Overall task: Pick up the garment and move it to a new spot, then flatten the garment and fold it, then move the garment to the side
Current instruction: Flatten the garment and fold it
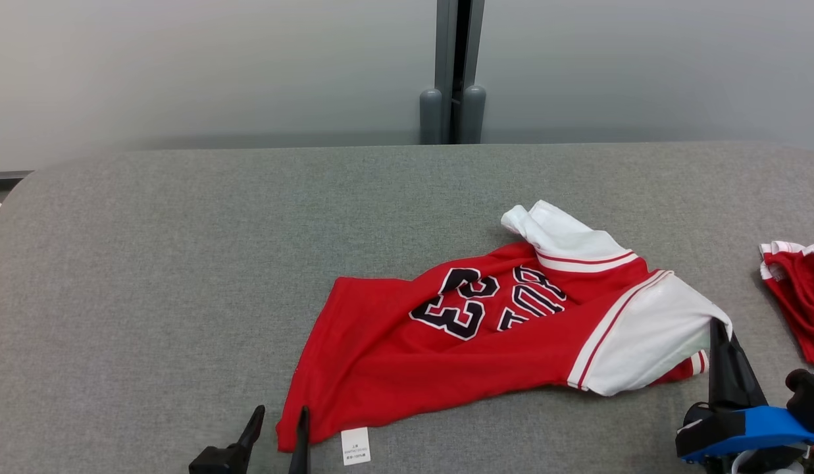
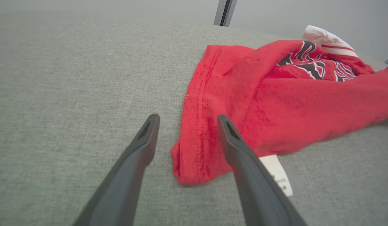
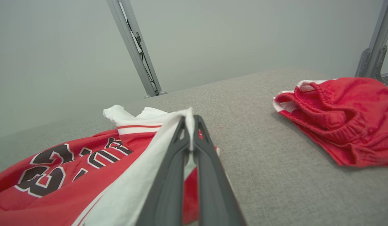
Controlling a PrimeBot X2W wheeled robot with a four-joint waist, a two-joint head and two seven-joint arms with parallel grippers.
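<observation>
A grey fabric-covered bench is stretching out before a pale wall, with a grey upright post standing behind its far edge. The garment, a red jersey with white sleeves and dark numerals, is lying crumpled to the right of the bench's middle, hem toward the robot's left. Well apart from it, at the right edge, a pair of red shorts is lying in a heap.

The head view is giving the whole layout. The left gripper is hovering at the near hem corner, and the right gripper is standing at the edge of the white sleeve. A white care label is sticking out from under the hem just beside the left gripper.

The left wrist view is adding detail at the hem. The left fingers are standing wide apart, straddling the stitched corner, one over bare bench and the other over red cloth and part of the label. Whether they are touching the cloth I cannot tell.

The right wrist view is showing the grip up close. The right fingers are pressing together, pinching a fold of the white sleeve between their tips. It is also revealing the shorts' gathered waistband and a second post at the right.
</observation>
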